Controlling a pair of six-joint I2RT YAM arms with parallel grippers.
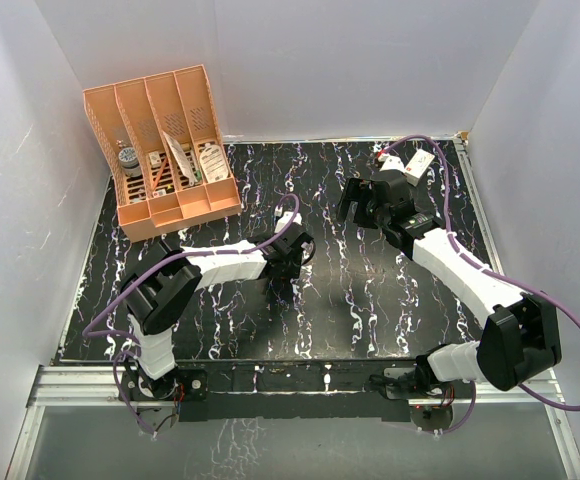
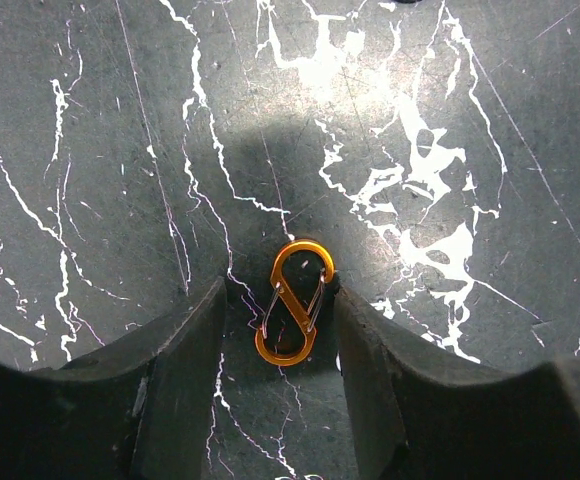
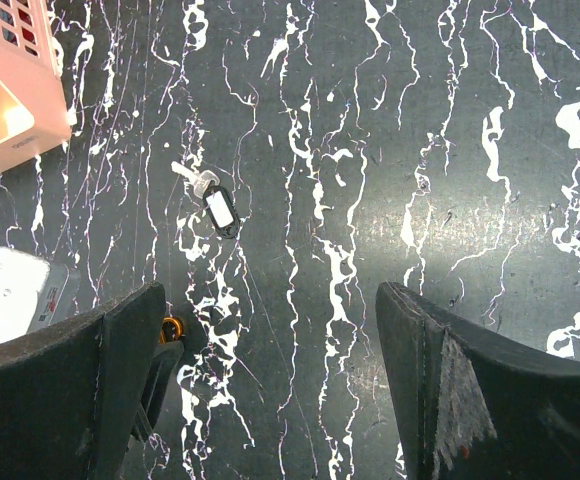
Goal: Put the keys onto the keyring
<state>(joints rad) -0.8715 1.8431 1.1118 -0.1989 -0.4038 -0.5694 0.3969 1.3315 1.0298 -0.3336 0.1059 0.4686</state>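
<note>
White walls (image 1: 300, 60) close me in on three sides. The surface (image 1: 370, 300) is black with white marble veins, and a metal rail (image 1: 80, 385) runs along its near edge. In the upper left of the top view a peach-orange slotted organizer (image 1: 170, 210) stands at the surface's far corner, with small items in its compartments.

Toward mid-frame my left jaws are half spread over the keyring (image 2: 295, 303), an orange S-shaped clip lying flat between my two fingers (image 2: 185, 390). The right-hand finger sits at its edge and the left-hand one stands apart, so the clip is not pinched. Light glares off the veins beyond it.

Further right, my right jaws are spread wide with nothing between them. In their wrist view the keys (image 3: 217, 208), a small dark piece with a pale tab, lie on the surface in the upper left, well apart from both fingers.
</note>
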